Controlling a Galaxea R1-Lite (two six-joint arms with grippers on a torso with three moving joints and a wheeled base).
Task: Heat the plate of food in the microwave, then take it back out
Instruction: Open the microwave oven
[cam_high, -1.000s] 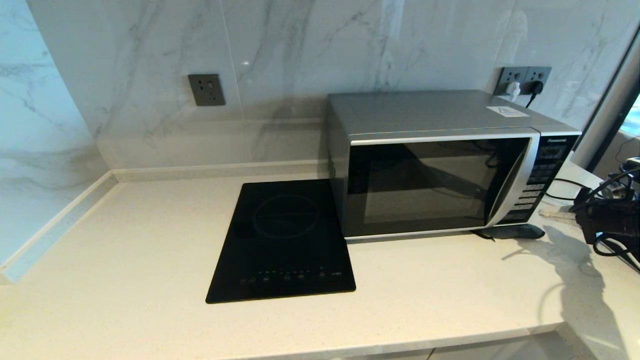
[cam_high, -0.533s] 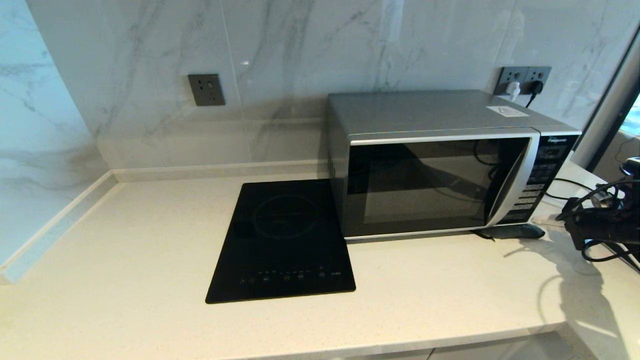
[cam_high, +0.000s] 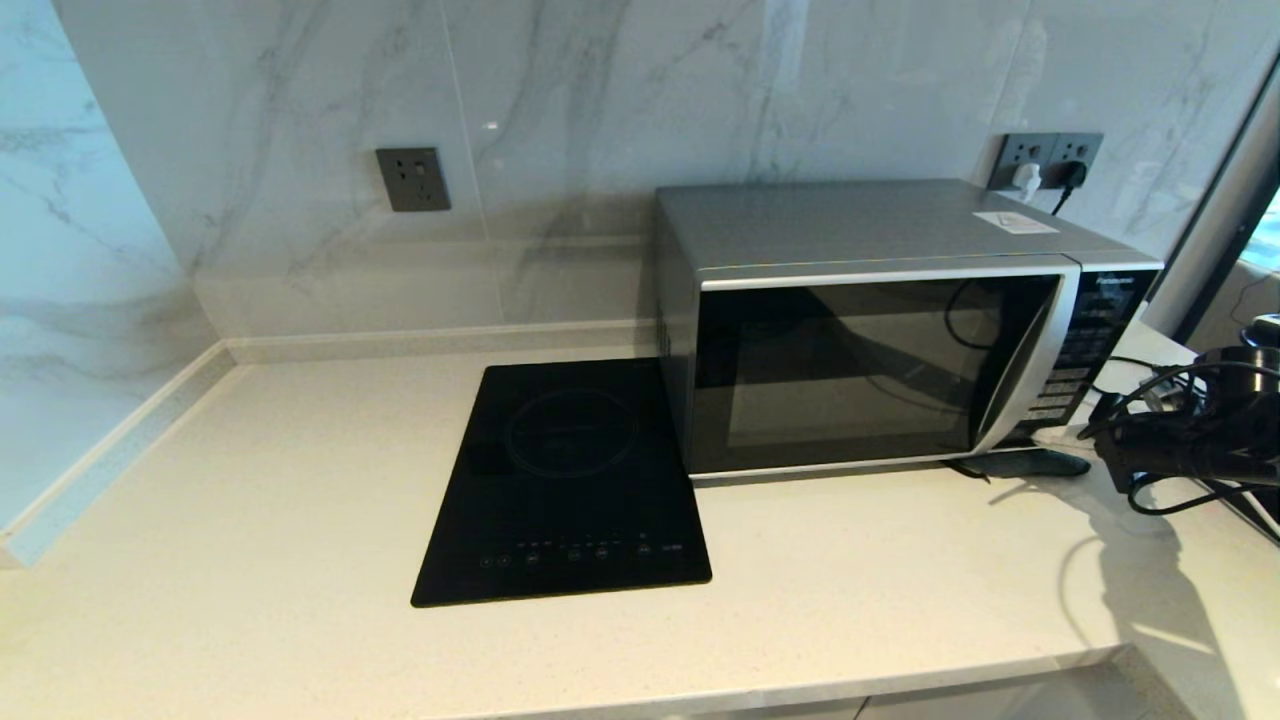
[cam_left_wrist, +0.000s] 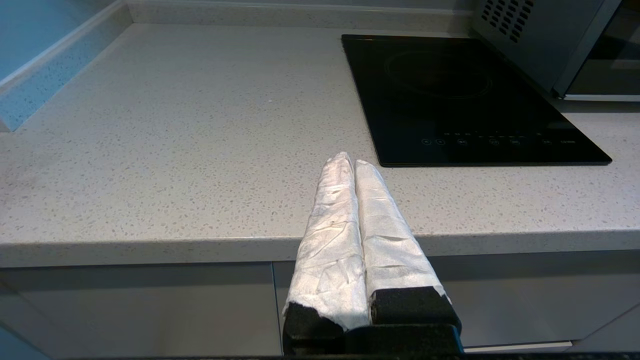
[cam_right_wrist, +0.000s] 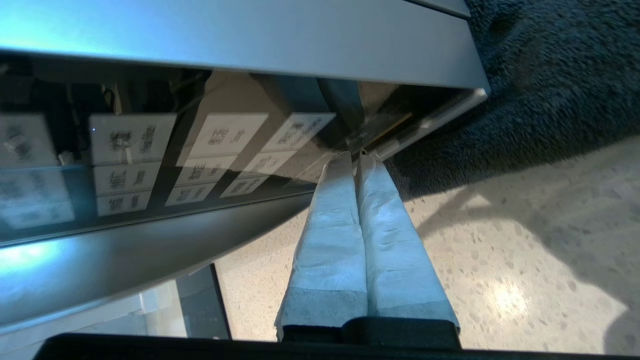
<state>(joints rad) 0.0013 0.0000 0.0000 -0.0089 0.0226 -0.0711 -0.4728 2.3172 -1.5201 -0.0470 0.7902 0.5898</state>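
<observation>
Now the right pincer (cam_right_wrist: 356, 159), fingers pressed together, sits at the microwave (cam_high: 880, 330) button panel's lower corner. Its door is closed on the worktop (cam_high: 300, 480). Left pincer (cam_left_wrist: 348, 161), also together, hangs off the worktop's front edge.

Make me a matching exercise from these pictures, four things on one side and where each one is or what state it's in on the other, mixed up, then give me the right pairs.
Things:
1. microwave
2. cooktop
3. left gripper
4. right gripper

Places or states:
A. shut, tips at the lowest corner of the microwave's button panel
B. flat black glass, set in the counter left of the microwave
C. door closed, at the counter's right
D. shut, held off the counter's front edge

Pairs: 1-C, 2-B, 3-D, 4-A
</observation>
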